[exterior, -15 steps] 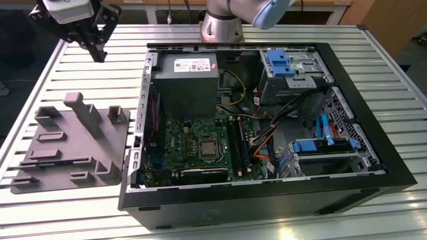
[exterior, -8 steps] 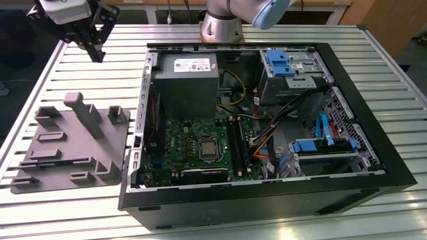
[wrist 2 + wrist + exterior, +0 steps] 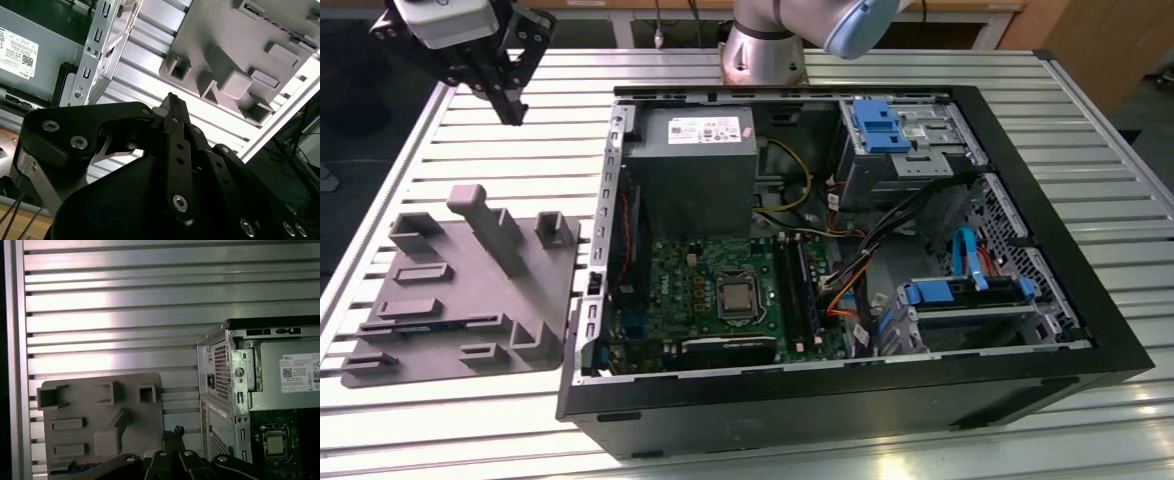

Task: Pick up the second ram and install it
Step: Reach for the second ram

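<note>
The gripper [image 3: 512, 112] is hanging in the air over the slatted aluminium table [image 3: 454, 425], its two dark fingers pressing together at the tips and carrying nothing. In both wrist views the fingertips [image 3: 172, 102] are meeting in a single narrow point.

The grey moulded tray [image 3: 520, 300] is lying flat on the table below the gripper, well apart from it, with its raised blocks spread all over its top. The second ram [image 3: 70, 468] is sitting in the tray at the end farther from the gripper. In the first wrist view it is showing as a thin dark strip partly covered by the gripper's own linkage.

The open computer case [image 3: 854, 395] is lying on its side just beside the tray, on the exterior view's right of the gripper and lower down. Inside it the green motherboard [image 3: 707, 270] is facing up.
</note>
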Available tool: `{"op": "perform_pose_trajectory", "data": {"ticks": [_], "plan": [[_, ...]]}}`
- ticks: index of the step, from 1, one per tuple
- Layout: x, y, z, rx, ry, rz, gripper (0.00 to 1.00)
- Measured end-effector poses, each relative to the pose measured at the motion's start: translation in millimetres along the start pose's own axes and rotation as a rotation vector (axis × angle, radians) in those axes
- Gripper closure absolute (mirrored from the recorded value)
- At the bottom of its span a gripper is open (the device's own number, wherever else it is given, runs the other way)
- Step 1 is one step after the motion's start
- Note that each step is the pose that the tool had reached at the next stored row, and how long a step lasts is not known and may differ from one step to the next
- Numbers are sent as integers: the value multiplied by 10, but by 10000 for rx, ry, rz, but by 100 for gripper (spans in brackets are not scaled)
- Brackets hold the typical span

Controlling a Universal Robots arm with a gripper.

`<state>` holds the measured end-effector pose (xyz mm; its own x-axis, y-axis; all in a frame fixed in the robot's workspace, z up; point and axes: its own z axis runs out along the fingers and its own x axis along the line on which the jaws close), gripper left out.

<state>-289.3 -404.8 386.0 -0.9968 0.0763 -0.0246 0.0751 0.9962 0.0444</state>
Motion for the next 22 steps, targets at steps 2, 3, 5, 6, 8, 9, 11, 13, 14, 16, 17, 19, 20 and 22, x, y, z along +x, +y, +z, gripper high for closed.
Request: {"op": "perform_pose_trajectory", "data": {"ticks": [2, 3, 5, 6, 8, 9, 11, 13, 14, 16, 17, 19, 20, 22], "plan": [[8, -1, 1, 0, 0, 0, 89], [10, -1, 1, 0, -1, -1, 89], [19, -1, 1, 0, 0, 0, 89], [26, -2, 1, 0, 0, 0, 89], [32, -3, 1, 0, -1, -1, 89], [35, -3, 1, 0, 0, -2, 89], [43, -4, 2, 0, 0, 0, 89], [50, -4, 2, 0, 0, 0, 89], [55, -5, 2, 0, 0, 0, 89], [67, -6, 3, 0, 0, 0, 89], [73, -6, 4, 0, 0, 0, 89], [83, -7, 4, 0, 0, 0, 89], [89, -8, 4, 0, 0, 0, 89], [109, -9, 5, 0, 0, 0, 89]]}}
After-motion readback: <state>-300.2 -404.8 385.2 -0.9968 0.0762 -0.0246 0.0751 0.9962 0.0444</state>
